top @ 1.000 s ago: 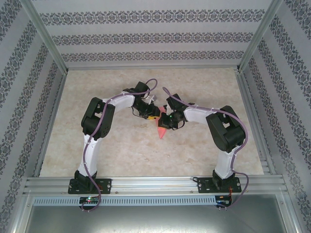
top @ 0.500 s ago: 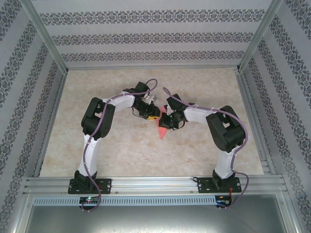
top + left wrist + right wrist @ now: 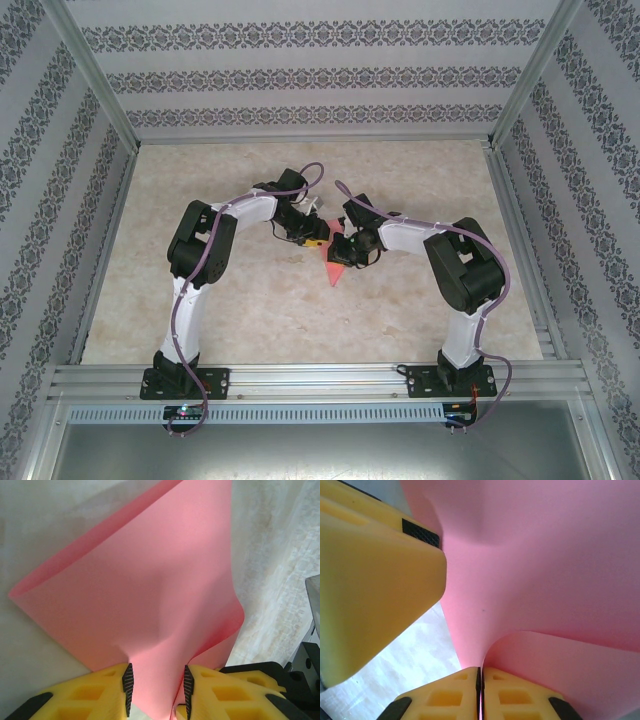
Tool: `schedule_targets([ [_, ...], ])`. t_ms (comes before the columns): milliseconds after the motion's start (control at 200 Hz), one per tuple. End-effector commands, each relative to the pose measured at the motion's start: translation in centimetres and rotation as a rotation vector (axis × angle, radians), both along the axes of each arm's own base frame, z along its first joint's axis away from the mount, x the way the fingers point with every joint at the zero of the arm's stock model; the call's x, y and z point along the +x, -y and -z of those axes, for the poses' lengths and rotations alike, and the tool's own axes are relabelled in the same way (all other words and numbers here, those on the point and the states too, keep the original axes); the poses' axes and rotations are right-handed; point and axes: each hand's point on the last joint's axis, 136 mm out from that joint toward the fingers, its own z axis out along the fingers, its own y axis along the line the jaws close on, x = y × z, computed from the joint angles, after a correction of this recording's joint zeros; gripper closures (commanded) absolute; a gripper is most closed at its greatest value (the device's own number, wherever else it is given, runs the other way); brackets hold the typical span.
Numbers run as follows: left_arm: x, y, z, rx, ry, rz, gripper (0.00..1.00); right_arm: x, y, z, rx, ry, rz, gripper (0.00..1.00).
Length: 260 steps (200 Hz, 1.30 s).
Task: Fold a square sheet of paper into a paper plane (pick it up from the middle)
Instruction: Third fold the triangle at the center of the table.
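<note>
Over the middle of the table the pink-red square sheet of paper (image 3: 333, 268) hangs bent, its point toward the near side. Whether it has the paper plane's dart form I cannot tell. My left gripper (image 3: 320, 240) holds it from the left. In the left wrist view the sheet (image 3: 150, 590) runs bowed between the left gripper's (image 3: 156, 680) black pads and touches both. My right gripper (image 3: 340, 250) meets it from the right. Its jaws (image 3: 480, 672) are pressed together on a curled edge of the sheet (image 3: 545, 555). A yellow left finger (image 3: 375, 595) looms close beside it.
The beige marble-patterned tabletop (image 3: 230, 300) lies open around both arms. Patterned walls and aluminium frame posts (image 3: 100, 90) enclose it on three sides. A metal rail (image 3: 320, 380) runs along the near edge by the arm bases.
The right wrist has turned very slightly. The paper and the left arm stay where they were.
</note>
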Motion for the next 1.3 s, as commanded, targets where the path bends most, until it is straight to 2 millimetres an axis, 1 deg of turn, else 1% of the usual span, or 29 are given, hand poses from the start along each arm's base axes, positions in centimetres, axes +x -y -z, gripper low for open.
schedule_targets([
  [0, -0.1, 0.0, 1.1, -0.008, -0.024, 0.003, 0.64, 0.1, 0.5, 1.0, -0.024, -0.012, -0.007, 0.85],
  [55, 0.0, 0.1, 1.0, -0.014, -0.024, 0.001, 0.64, 0.0, 0.5, 1.1, -0.025, -0.015, -0.009, 0.82],
  [135, 0.0, 0.1, 0.7, -0.021, -0.023, 0.000, 0.63, 0.0, 0.4, 1.1, -0.016, -0.013, -0.011, 0.73],
  [200, 0.0, 0.3, 0.5, -0.031, -0.020, -0.001, 0.63, -0.1, 0.2, 1.0, -0.005, -0.012, -0.013, 0.68],
  [350, 0.2, 0.6, -0.3, -0.054, -0.010, -0.007, 0.62, 0.0, -0.2, 0.6, 0.034, 0.004, -0.011, 0.62],
  [440, 0.3, 0.5, -1.0, -0.058, 0.000, -0.010, 0.61, 0.0, -0.2, 0.5, 0.040, 0.006, -0.008, 0.60],
  [569, 0.5, 0.0, -2.0, -0.047, 0.024, -0.019, 0.61, -0.2, -0.1, 0.7, 0.041, 0.007, -0.007, 0.60],
  [754, 0.4, -0.7, -4.2, -0.051, 0.058, -0.030, 0.62, -0.4, -0.2, 0.8, 0.060, 0.016, -0.022, 0.61],
  [854, 0.2, -0.4, -4.9, -0.079, 0.052, -0.027, 0.66, -0.4, -0.4, 0.8, 0.077, 0.022, -0.028, 0.64],
  [924, 0.0, -0.2, -5.2, -0.094, 0.047, -0.022, 0.74, -0.5, -0.4, 0.9, 0.078, 0.023, -0.029, 0.66],
  [964, -0.1, -0.1, -5.2, -0.103, 0.040, -0.020, 0.78, -0.5, -0.4, 0.9, 0.081, 0.024, -0.029, 0.67],
  [1049, -0.5, 0.3, -5.1, -0.118, 0.024, -0.009, 0.84, -0.6, -0.3, 0.9, 0.083, 0.023, -0.029, 0.70],
  [1104, -0.8, 0.5, -4.8, -0.122, 0.012, -0.002, 0.86, -0.6, -0.3, 1.0, 0.084, 0.023, -0.029, 0.72],
  [1294, -1.7, 0.6, -3.3, -0.115, -0.028, 0.011, 0.89, -0.6, -0.1, 1.0, 0.091, 0.025, -0.025, 0.75],
])
